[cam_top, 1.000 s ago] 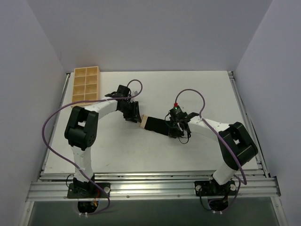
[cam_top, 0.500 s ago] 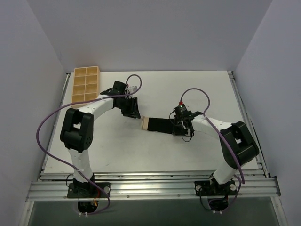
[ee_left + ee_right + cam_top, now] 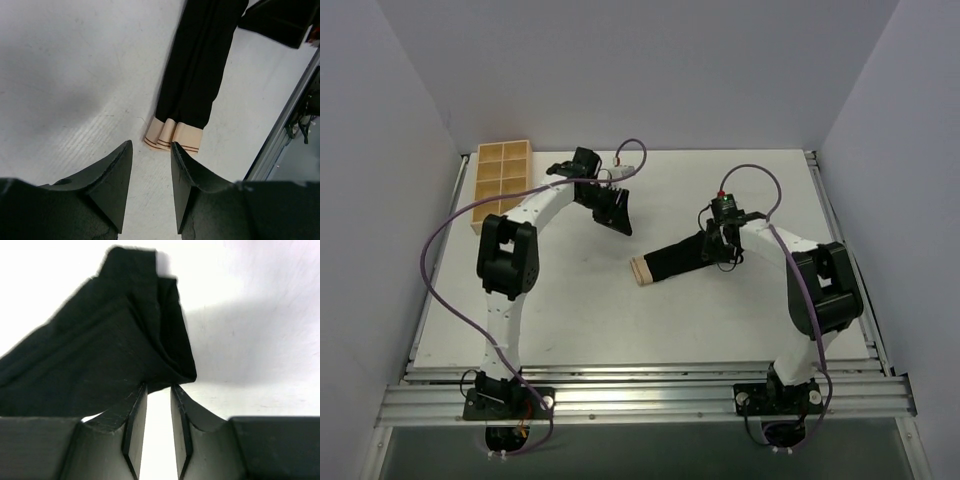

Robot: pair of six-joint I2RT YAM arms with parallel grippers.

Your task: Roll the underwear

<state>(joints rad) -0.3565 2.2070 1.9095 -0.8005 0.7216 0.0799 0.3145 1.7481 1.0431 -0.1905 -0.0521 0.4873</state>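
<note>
The underwear (image 3: 675, 257) lies on the white table folded into a long narrow black strip, slanting up to the right, with its tan waistband (image 3: 642, 270) at the lower left end. My right gripper (image 3: 719, 243) is at the strip's upper right end. In the right wrist view its jaws (image 3: 159, 386) stand narrowly apart, the bunched black edge (image 3: 100, 355) just beyond their tips. My left gripper (image 3: 617, 214) hovers above and left of the waistband, open and empty. In the left wrist view (image 3: 151, 142) the waistband (image 3: 175, 137) lies just beyond its fingertips.
A tan wooden compartment tray (image 3: 501, 180) stands at the table's far left corner. The metal side rail (image 3: 285, 120) shows at the right of the left wrist view.
My right gripper moved up and to the right with the strip's end, swinging the strip from level to slanted. My left gripper moved a little to the right and away from the waistband.
</note>
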